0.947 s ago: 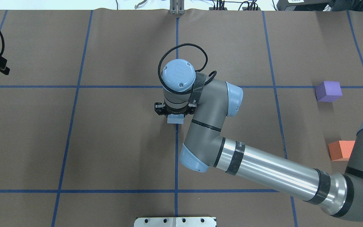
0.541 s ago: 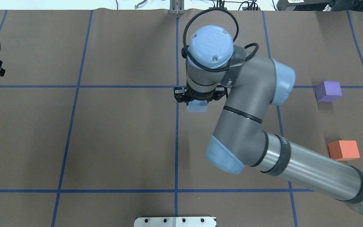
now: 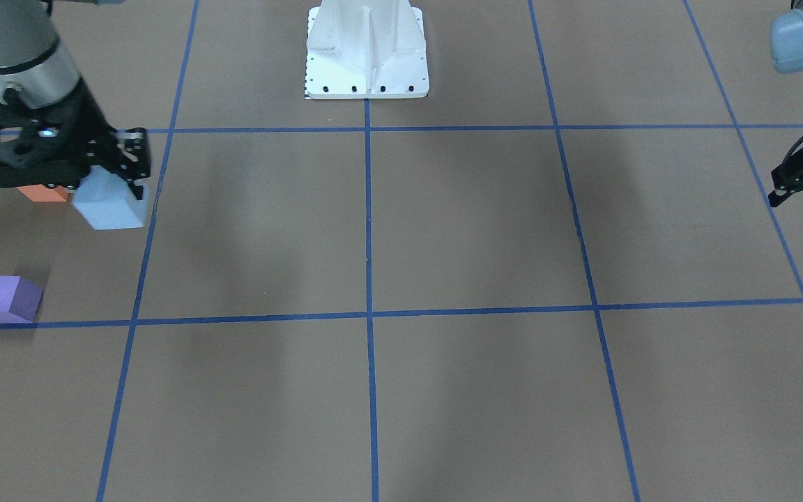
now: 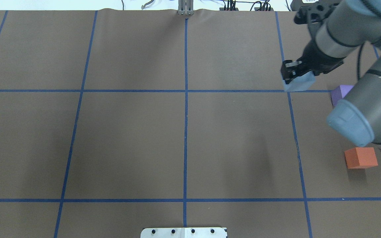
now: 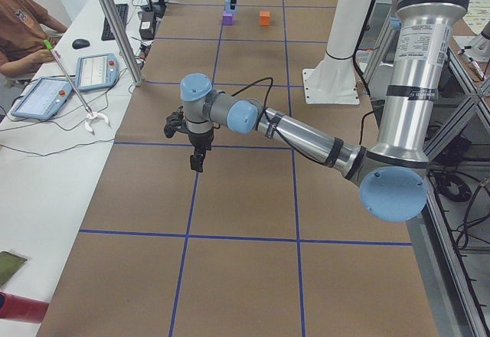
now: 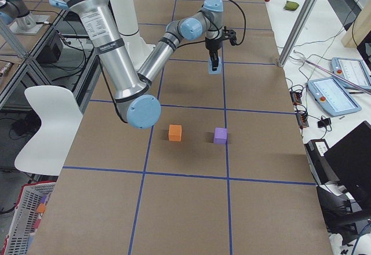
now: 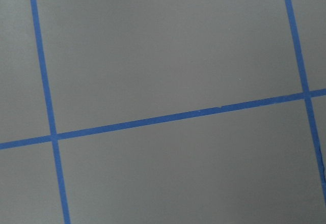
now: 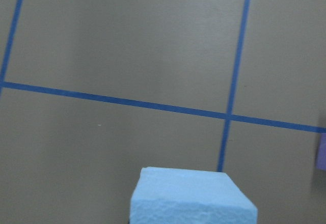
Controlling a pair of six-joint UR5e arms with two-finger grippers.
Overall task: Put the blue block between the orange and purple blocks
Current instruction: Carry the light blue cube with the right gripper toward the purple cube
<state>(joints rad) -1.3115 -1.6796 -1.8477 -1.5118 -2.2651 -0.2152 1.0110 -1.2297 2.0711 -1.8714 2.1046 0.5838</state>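
Nearest the robot's base, on its right side, the orange block sits flat on the surface, sides approx. square w/ the tape lines. Next out is the purple block, also flat on the surface, just by a cross-line of tape. In the overhead view it's partly hidden by the right arm. The two blocks stand apart w/ a gap btwn them.

Farther out again, the blue block is held up off the surface by the right fingers. They point down and are clamped on its upper part from two sides; the lower part hangs free below them. It's beyond the purple block and more toward the table's middle, over a tape crossing in the overhead view, so not btwn the other two. Shape is approx. cubic, so no clear long axis. The front view shows it a touch wider than tall, w/ the longer side running across. In the overhead view its edges are turned slightly vs. the tape grid.

Farthest off, on the robot's left side, the left fingers hang above the surface, spread apart w/ nothing btwn them. The left wrist view shows only tape lines & surface.
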